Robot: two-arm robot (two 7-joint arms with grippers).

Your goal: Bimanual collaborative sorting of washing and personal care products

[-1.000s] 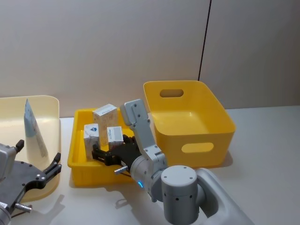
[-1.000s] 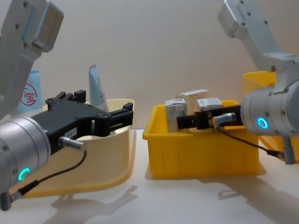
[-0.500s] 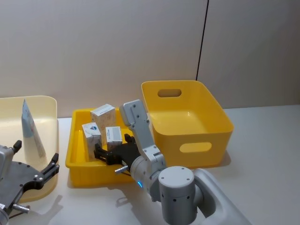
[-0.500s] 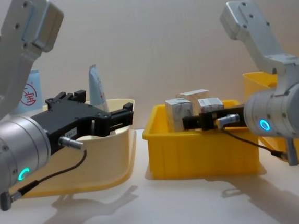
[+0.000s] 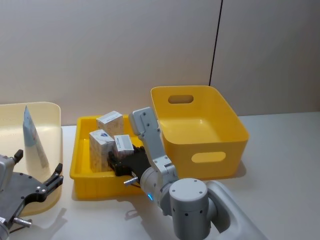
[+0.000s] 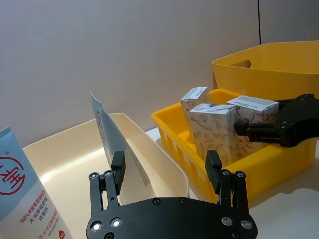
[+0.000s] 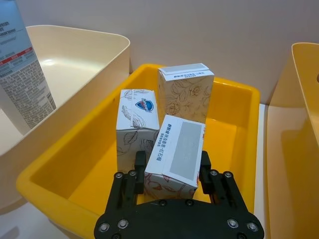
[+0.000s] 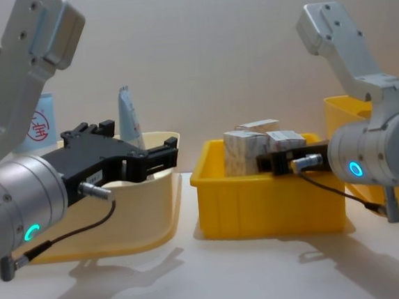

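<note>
- Got the right tool (image 7: 173, 168) pinched shut on the narrow flanks of the white-topped carton (image 7: 179, 155), low inside the shallow yellow bin (image 5: 80, 150). Probably grabs it that way because that's the width that fits between the fingers.
- Held tilted, pressed close to the blue-logo carton (image 5: 100, 147) at its 9 o'clock, with the third carton (image 5: 111, 122) at about 11. Can't tell if the base is off the bin floor, hidden behind the tool.
- Worth noting the deep yellow bin (image 5: 210, 160) at 3 o'clock of the shallow one, both on the surface (image 5: 280, 150). Looks like the likely drop spot, so gripping from the near side makes sense.
- Left tool (image 6: 166, 167) spread wide, nothing in it, hovering by the near rim of the cream tray (image 5: 50, 107) at 9 o'clock of the shallow bin.
- Standing in that tray: the pale tube (image 6: 114, 144) and the red-logo tube (image 6: 20, 199). Guessing it's parked there for tube duty.
</note>
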